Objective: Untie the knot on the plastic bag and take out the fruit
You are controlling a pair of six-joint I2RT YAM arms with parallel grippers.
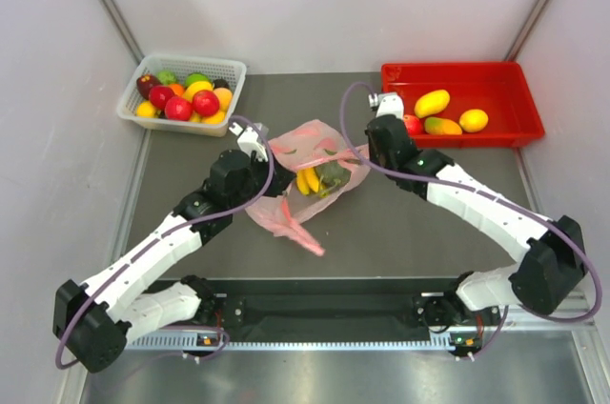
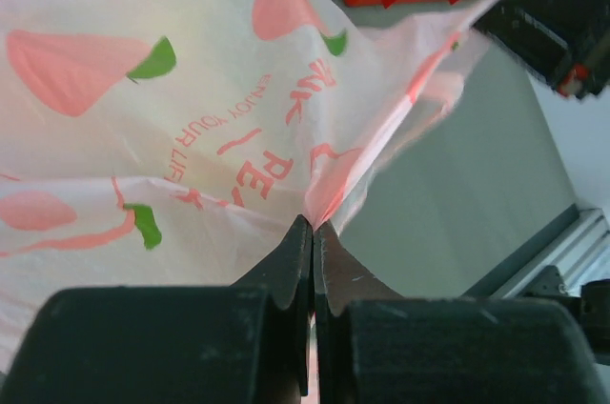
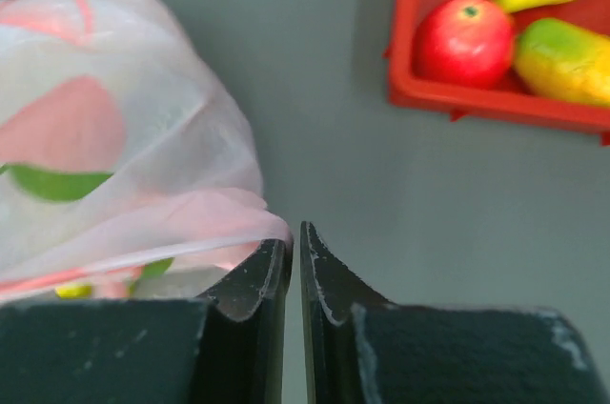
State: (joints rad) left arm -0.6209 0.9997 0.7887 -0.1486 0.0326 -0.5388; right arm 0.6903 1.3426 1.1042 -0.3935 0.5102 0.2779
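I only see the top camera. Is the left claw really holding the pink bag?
Observer: Yes. Its wrist view shows the left gripper shut on a fold of the bag.
Operator: And the right claw?
Observer: The right gripper is almost shut, and the bag's edge reaches in between the fingertips. I see a bit of plastic between them.
Operator: What's the red thing behind that arm?
Observer: An apple, in the corner of the tray.
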